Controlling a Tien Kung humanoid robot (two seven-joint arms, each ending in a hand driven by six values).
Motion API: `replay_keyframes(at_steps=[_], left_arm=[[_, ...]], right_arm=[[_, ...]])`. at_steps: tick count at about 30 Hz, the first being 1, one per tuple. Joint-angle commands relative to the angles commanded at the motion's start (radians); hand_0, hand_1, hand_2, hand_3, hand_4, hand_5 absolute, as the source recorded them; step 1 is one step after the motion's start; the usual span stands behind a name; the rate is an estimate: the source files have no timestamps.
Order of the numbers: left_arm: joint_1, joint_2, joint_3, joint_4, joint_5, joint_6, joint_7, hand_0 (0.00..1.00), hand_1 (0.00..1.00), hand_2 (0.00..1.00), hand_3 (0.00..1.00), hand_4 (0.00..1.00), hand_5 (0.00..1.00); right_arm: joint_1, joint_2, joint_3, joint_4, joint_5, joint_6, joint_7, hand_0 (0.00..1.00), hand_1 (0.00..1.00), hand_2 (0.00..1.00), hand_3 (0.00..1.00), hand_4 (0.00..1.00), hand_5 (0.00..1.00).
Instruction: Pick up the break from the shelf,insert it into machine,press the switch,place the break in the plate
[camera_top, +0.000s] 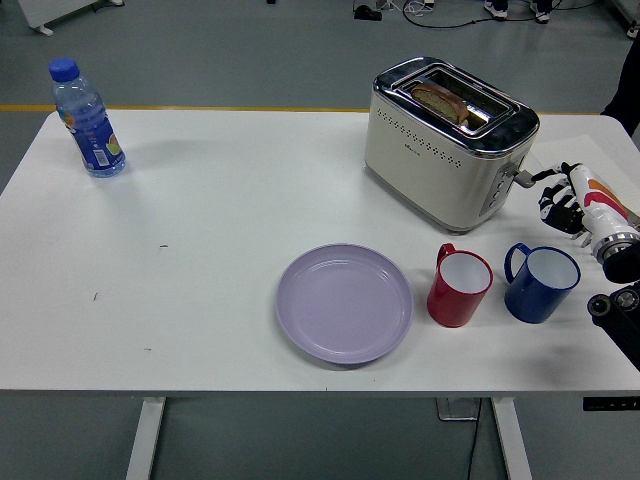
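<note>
A cream and chrome toaster (445, 145) stands at the table's back right. A slice of bread (440, 99) sits low in its near slot, only its top showing. The toaster's lever (525, 176) is at its right end, pushed down. My right hand (560, 198) is just right of the lever, its fingers curled, one fingertip at the lever. A lilac plate (344, 302) lies empty at the front middle. No left arm shows.
A red mug (460, 286) and a blue mug (541, 283) stand right of the plate, in front of the toaster. A blue water bottle (89, 121) stands at the back left.
</note>
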Motion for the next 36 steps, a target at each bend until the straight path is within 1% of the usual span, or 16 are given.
replay_keyframes(at_steps=[16,27,36], left_arm=[[0.001,0.000,-0.008,0.000,0.014,0.000,0.005,0.702,0.640,0.734,0.694,0.538,0.923],[0.006,0.000,-0.013,0.000,0.023,-0.001,0.006,0.702,0.639,0.733,0.695,0.538,0.925],[0.008,0.000,-0.013,0.000,0.022,-0.001,0.005,0.702,0.639,0.733,0.694,0.538,0.923]], right_arm=[[0.004,0.024,-0.016,-0.038,0.002,0.001,0.002,0.290,0.300,0.385,0.614,0.361,0.002],[0.001,0.024,-0.017,-0.056,0.004,0.002,0.003,0.291,0.301,0.386,0.614,0.364,0.002],[-0.005,0.016,0.009,-0.046,-0.003,0.000,0.002,0.291,0.302,0.386,0.614,0.365,0.002]])
